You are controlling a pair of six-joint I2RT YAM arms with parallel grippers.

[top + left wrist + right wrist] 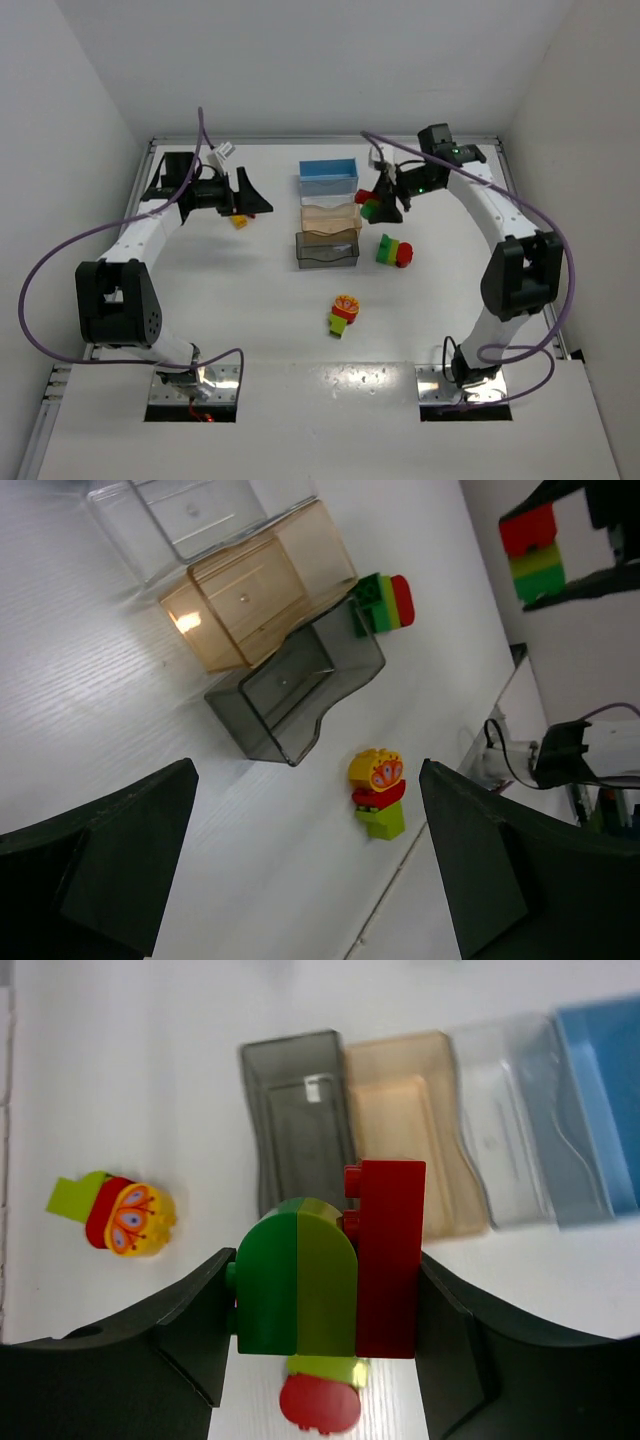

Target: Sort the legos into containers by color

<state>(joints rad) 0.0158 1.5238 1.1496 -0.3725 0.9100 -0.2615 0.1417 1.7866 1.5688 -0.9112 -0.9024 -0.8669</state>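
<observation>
My right gripper (380, 204) (325, 1305) hangs right of the bins, shut on a lego clump (368, 204) (327, 1268) (532, 550) of dark green, lime and red bricks. A green-yellow-red clump (394, 250) (385, 602) lies on the table beneath it. A yellow, red and lime clump (344, 313) (378, 792) (122, 1216) lies nearer the front. The containers stand in a row: blue (328, 176) (603, 1100), tan (330, 214) (255, 595) (412, 1120) and grey (327, 248) (295, 685) (298, 1110). My left gripper (255, 197) (305, 880) is open at the far left, over a small yellow-red lego (239, 221).
A clear bin (500, 1110) (180, 515) sits between the blue and tan ones. White walls close in the table on three sides. Purple cables loop off both arms, and the arm bases stand at the near edge.
</observation>
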